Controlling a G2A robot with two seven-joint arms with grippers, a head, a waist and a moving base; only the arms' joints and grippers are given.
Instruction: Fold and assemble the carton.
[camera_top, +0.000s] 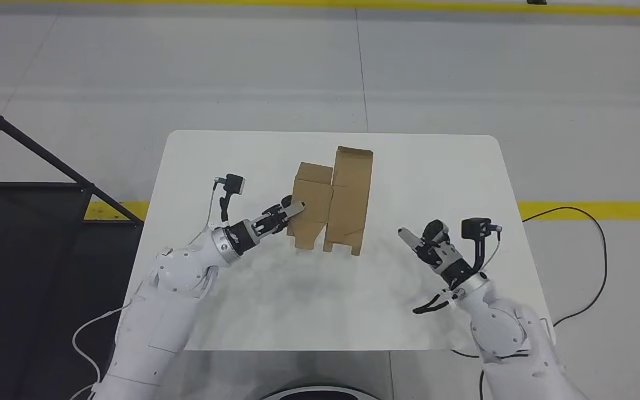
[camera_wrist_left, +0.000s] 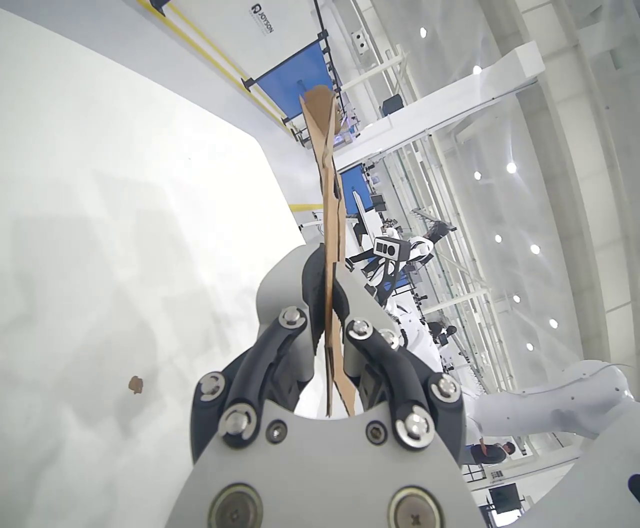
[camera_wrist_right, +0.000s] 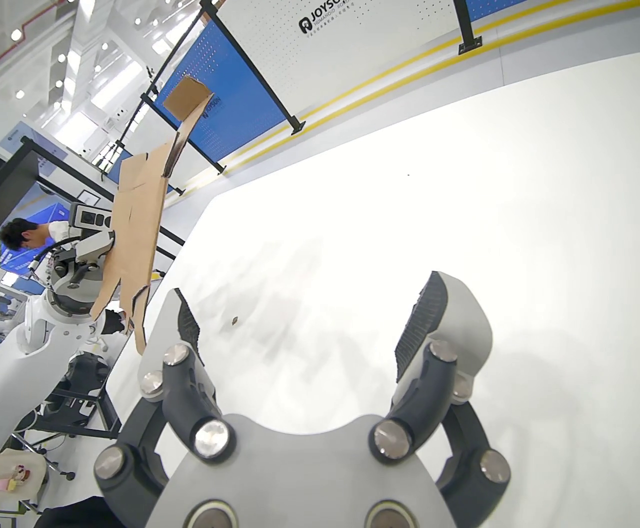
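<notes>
Step in hand: opening the flat carton (camera_top: 340, 200), left gripper (camera_wrist_left: 327, 280) fingers clenched on its edge, right gripper (camera_wrist_right: 310, 310) fingers released; next likely needs right grasping the opposite panel.

The left arm extends toward the carton (camera_top: 335, 200) from its left side. The left pincer (camera_top: 292, 209) is clamped on the carton's left edge, with cardboard pinched between both pads (camera_wrist_left: 312, 280). The right arm sits bent, well to the carton's right. The right pincer (camera_top: 421, 271) is spread wide and holds nothing.
</notes>
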